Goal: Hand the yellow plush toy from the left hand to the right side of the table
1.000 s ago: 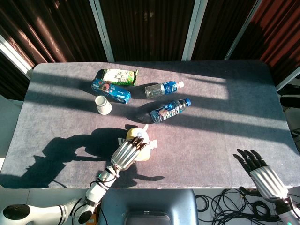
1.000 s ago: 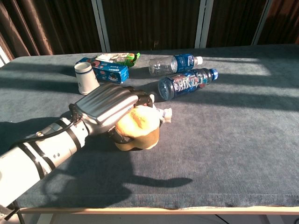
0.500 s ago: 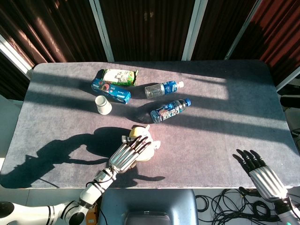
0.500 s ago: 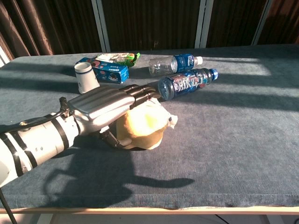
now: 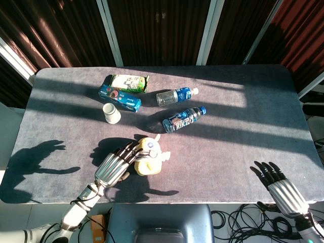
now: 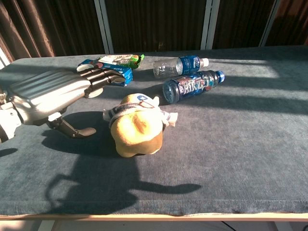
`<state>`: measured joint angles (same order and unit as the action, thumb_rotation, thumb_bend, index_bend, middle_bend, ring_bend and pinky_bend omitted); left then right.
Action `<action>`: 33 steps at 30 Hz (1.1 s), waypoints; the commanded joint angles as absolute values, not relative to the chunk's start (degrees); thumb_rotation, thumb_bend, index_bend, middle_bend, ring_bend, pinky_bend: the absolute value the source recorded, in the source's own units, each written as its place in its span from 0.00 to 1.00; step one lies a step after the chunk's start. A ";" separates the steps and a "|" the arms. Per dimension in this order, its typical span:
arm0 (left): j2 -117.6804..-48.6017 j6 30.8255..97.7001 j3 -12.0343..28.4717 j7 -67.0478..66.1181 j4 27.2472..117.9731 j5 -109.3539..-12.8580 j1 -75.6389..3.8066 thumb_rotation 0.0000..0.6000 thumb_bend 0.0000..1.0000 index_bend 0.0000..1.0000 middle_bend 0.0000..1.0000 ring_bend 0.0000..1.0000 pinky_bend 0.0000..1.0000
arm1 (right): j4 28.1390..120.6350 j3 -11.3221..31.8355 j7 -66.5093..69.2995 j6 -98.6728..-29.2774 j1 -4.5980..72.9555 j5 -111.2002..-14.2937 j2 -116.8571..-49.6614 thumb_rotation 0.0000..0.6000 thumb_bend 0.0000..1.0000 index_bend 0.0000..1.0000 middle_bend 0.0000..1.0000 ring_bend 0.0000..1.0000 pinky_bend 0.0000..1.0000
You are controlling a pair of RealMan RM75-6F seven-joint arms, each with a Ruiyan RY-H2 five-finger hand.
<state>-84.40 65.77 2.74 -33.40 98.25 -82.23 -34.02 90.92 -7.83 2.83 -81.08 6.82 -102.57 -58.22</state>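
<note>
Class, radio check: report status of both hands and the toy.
Left hand open, beside toy. Right hand open at near right edge. Yellow plush toy on table, unheld. Path rightward clear.

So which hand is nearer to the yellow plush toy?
Left. The left hand hovers open just beside the yellow plush toy, not touching it. The right hand is far away, at the table's right front edge.

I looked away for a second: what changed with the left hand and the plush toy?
The left hand let go of the yellow plush toy and drew back to the left, fingers apart. The toy now lies free on the table. The right hand, bottles, cup and snack packs stayed put.
</note>
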 commanded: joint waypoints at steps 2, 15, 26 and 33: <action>-77.69 74.18 -1.80 -28.94 96.92 -86.15 -27.27 1.00 0.27 0.00 0.00 0.05 0.34 | 90.74 -7.77 2.51 -80.86 6.99 -102.70 -58.68 1.00 0.00 0.00 0.00 0.00 0.00; -74.66 83.92 -6.09 -19.00 88.72 -91.00 -17.99 1.00 0.27 0.00 0.00 0.07 0.32 | 92.27 -4.85 3.37 -79.04 11.27 -104.54 -63.97 1.00 0.00 0.00 0.00 0.00 0.00; -73.32 83.38 -5.82 -16.64 89.64 -92.76 -16.74 1.00 0.27 0.00 0.00 0.10 0.32 | 96.45 1.56 0.42 -66.30 24.10 -104.17 -73.77 1.00 0.00 0.00 0.00 0.00 0.00; -72.20 83.67 -5.31 -14.19 90.05 -93.58 -15.96 1.00 0.26 0.00 0.00 0.11 0.32 | 93.92 4.18 -2.53 -58.16 30.81 -100.86 -82.31 1.00 0.00 0.00 0.00 0.00 0.00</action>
<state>-72.41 83.58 -5.36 -14.53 89.98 -93.32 -16.09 94.92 2.94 -1.08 -60.70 29.11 -102.66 -79.93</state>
